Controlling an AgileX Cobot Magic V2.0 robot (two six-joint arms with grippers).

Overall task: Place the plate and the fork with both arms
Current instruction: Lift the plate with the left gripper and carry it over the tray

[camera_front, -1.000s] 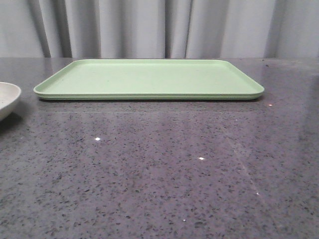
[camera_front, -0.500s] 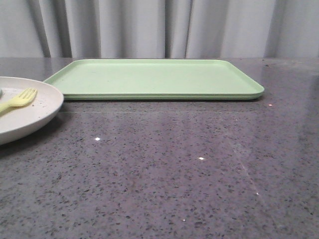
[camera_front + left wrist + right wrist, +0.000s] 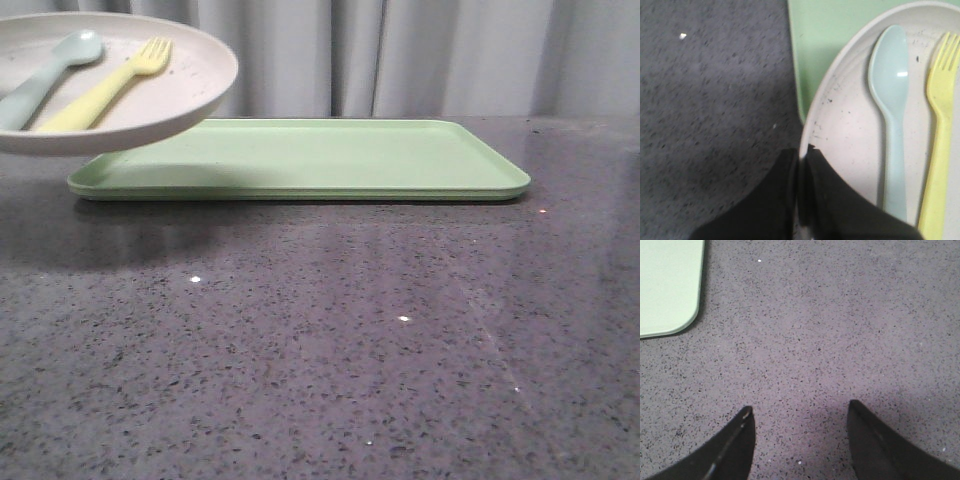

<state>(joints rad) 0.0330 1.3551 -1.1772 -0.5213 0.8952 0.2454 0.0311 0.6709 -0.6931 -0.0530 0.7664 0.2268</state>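
The pinkish-cream speckled plate (image 3: pixel 175 85) hangs in the air at the upper left of the front view, above the near left corner of the green tray (image 3: pixel 320 155). The yellow fork (image 3: pixel 105 88) lies in it beside a pale blue spoon (image 3: pixel 45 75). In the left wrist view my left gripper (image 3: pixel 802 152) is shut on the plate's rim (image 3: pixel 812 115), one finger inside and one outside; the fork (image 3: pixel 940 130) and spoon (image 3: pixel 892 105) lie in the plate. My right gripper (image 3: pixel 800 412) is open and empty over bare table. Neither gripper shows in the front view.
The light green tray lies flat at the back middle of the grey speckled table (image 3: pixel 350 350); its corner shows in the right wrist view (image 3: pixel 670 285) and its edge in the left wrist view (image 3: pixel 825 35). Grey curtains hang behind.
The plate with fork and spoon has risen from table level at the left edge and moved right, now held above the tray's left corner. The right gripper is unseen earlier.
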